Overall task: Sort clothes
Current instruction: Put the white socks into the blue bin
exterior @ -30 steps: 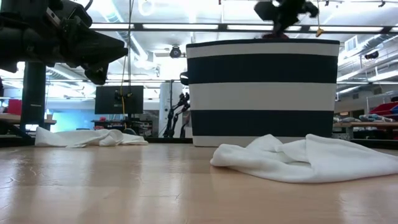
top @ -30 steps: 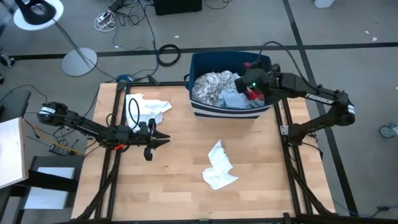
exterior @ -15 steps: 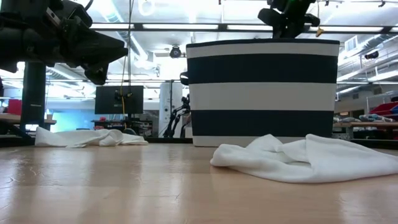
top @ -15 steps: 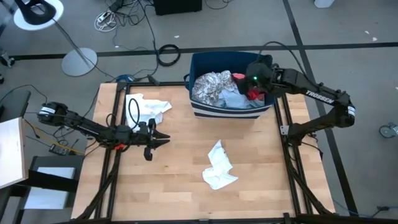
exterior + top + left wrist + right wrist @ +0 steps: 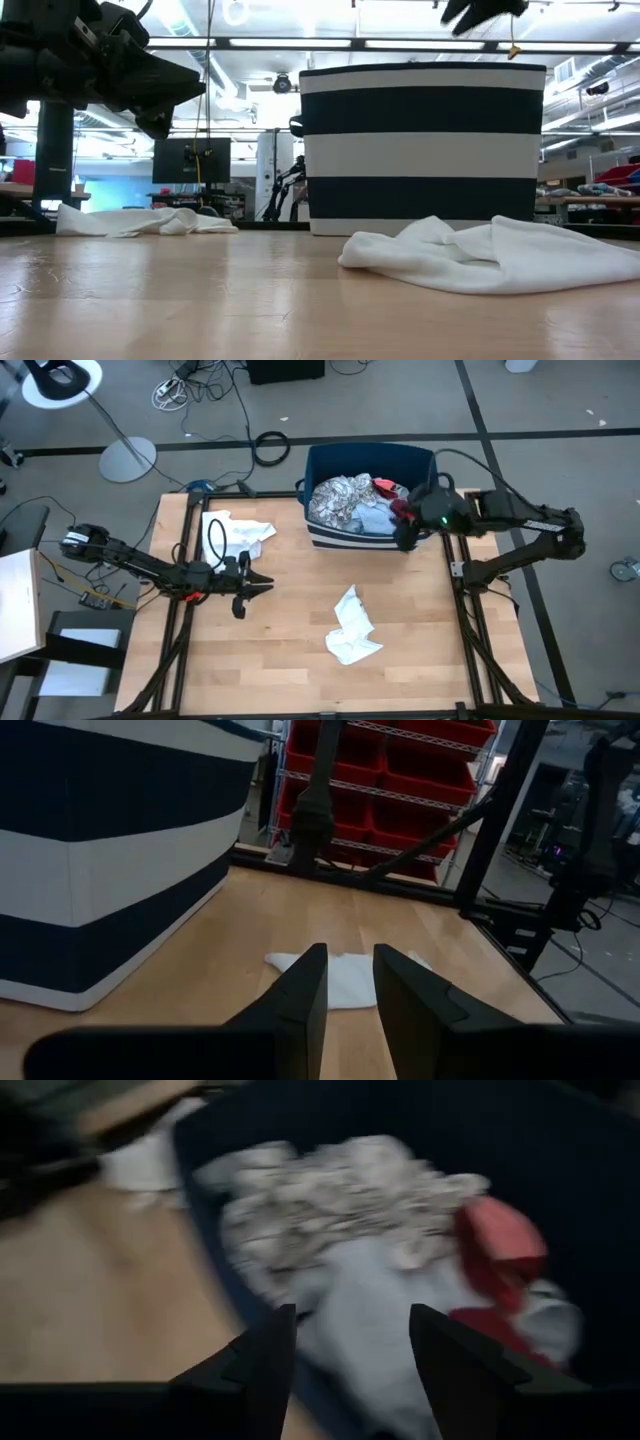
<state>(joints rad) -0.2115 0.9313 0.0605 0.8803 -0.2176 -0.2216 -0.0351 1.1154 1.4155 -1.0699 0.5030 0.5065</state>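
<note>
The right tool (image 5: 407, 532), fingers apart and empty, hangs over the bin (image 5: 322, 538) rim (near the red piece (image 5: 386, 487)); a descent risks striking the wall.

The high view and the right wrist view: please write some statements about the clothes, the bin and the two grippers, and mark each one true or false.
1. The dark blue rectangular bin with white stripes holds several garments, among them a small red piece. True.
2. The right gripper is shut on the red piece. False: its fingers stand open with nothing between them, at the bin's right side.
3. Two white fabric pieces lie on the wooden table outside the bin. True: the crumpled white cloth lies near the middle, the other white cloth at the far left corner.
4. The left gripper rests inside the bin. False: it is over the table's left part, away from the bin.
</note>
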